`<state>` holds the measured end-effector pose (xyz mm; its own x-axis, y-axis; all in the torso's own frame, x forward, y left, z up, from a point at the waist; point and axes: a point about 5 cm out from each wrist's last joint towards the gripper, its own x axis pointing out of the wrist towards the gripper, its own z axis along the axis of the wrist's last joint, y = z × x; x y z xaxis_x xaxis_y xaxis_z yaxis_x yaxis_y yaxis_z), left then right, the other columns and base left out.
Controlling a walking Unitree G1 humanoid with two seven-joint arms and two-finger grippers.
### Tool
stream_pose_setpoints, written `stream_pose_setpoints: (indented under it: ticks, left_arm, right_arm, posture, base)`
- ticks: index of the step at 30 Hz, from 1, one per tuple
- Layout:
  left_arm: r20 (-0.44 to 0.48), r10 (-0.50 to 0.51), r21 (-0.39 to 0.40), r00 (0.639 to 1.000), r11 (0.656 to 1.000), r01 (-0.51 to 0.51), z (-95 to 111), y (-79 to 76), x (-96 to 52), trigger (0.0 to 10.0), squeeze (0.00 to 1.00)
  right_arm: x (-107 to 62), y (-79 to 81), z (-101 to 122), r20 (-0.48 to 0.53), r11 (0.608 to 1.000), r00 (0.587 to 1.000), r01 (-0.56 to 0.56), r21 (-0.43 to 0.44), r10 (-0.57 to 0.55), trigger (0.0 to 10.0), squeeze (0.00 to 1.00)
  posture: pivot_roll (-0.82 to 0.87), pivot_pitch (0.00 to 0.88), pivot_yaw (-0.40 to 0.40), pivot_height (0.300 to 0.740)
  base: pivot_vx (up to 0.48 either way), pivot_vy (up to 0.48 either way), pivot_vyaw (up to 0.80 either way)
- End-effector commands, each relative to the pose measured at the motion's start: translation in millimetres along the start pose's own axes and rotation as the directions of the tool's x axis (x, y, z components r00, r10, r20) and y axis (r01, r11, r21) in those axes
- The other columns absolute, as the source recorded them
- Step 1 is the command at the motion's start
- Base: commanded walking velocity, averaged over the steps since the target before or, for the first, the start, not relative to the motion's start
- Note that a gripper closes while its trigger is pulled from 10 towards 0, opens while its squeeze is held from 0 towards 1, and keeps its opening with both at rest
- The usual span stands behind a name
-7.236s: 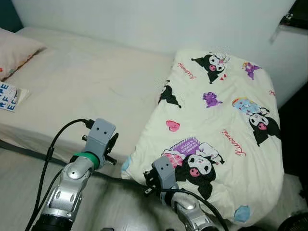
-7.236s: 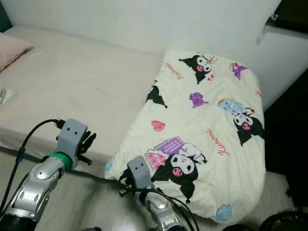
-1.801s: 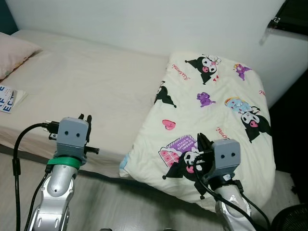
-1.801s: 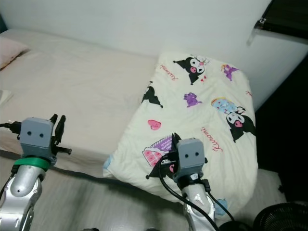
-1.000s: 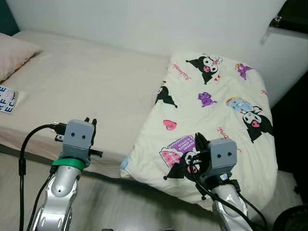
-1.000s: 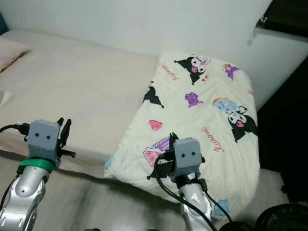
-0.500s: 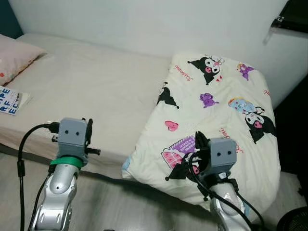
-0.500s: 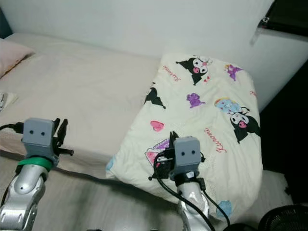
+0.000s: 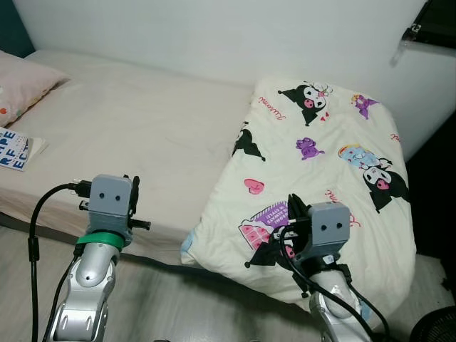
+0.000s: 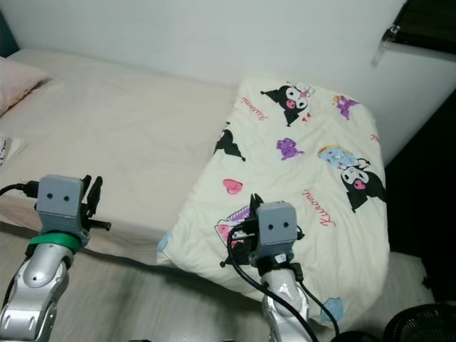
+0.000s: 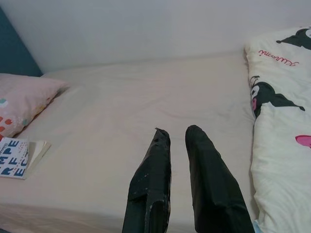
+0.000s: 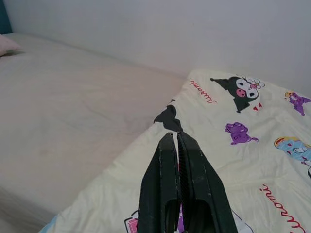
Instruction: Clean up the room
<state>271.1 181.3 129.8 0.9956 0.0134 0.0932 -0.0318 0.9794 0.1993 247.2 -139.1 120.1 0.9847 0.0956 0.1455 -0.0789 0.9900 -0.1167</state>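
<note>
Book (image 9: 13, 147) beside the pillow (image 9: 25, 80): both cut by the frame edge; fan (image 9: 436, 326), perhaps, cropped below the blanket (image 9: 320, 185).

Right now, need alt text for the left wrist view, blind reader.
The left gripper points its two black fingers, slightly parted, across a bare beige mattress toward a white wall. A cream cartoon-print blanket covers the mattress on one side; on the other lie a pink pillow and a book.

Head views look down; wrist views share bed (image 11: 121, 111)
</note>
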Motion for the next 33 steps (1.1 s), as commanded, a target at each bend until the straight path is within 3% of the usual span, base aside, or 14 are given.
stream_pose_setpoints:
  ticks: [1, 33]
  left_arm:
    - [0.0, -0.007, -0.009, 1.0, 1.0, 0.007, -0.4, -2.4, -1.1, 10.0, 0.0]
    - [0.013, -0.022, 0.005, 1.0, 1.0, 0.021, 0.0, -8.1, 0.3, 10.0, 0.0]
  right_arm:
    - [-1.7, -1.4, -5.0, -0.022, 1.0, 1.0, 0.0, -0.01, 0.0, 10.0, 0.0]
    - [-0.2, 1.1, -5.6, -0.022, 1.0, 1.0, -0.02, -0.014, 0.02, 10.0, 0.0]
  posture:
    - [-0.01, 0.0, 0.03, 0.74]
    - [-0.01, 0.0, 0.021, 0.74]
  base:
    - [0.0, 0.0, 0.0]
    - [0.0, 0.0, 0.0]
